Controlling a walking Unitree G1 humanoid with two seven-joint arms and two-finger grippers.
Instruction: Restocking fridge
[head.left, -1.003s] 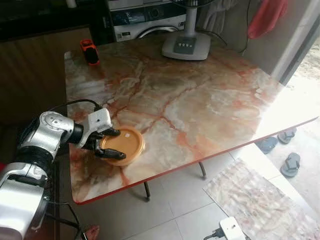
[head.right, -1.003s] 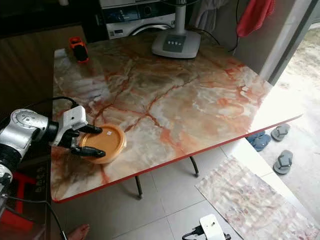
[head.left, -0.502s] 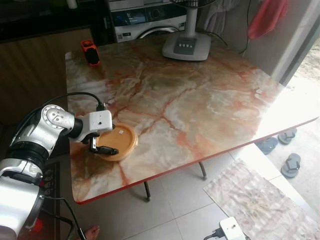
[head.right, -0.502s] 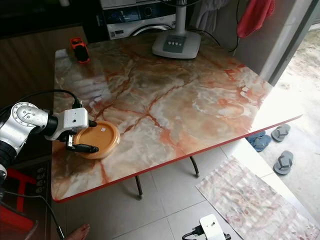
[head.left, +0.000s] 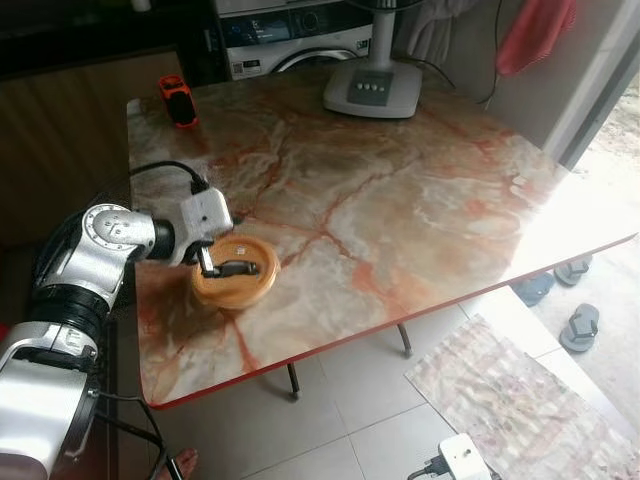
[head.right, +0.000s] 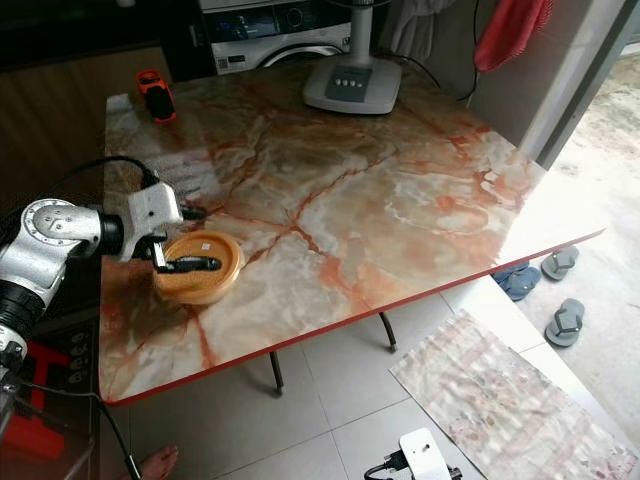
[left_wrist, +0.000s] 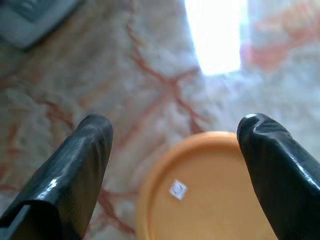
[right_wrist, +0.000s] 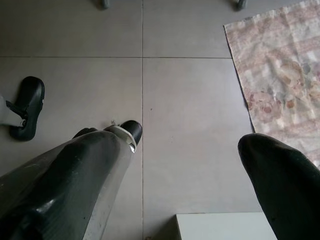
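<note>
A round orange container with an orange lid (head.left: 236, 275) sits on the marble table (head.left: 400, 200) near its left edge. My left gripper (head.left: 232, 255) reaches over it from the left, open. One black finger (head.left: 238, 268) lies across the top of the lid. In the left wrist view the two fingers stand wide apart, with the lid (left_wrist: 215, 195) low between them and its small white sticker showing. My right gripper (right_wrist: 185, 145) hangs open over the tiled floor, holding nothing.
A fan base (head.left: 372, 90) stands at the table's far edge, and an orange-and-black object (head.left: 176, 100) sits at the far left corner. A washing machine (head.left: 290, 40) is behind. On the floor are slippers (head.left: 580, 325), a patterned rug (head.left: 520, 400) and a white box (head.left: 460, 455).
My left gripper has turned and risen from straddling the container's rim to lying over the lid. The container has slid a little farther onto the table.
</note>
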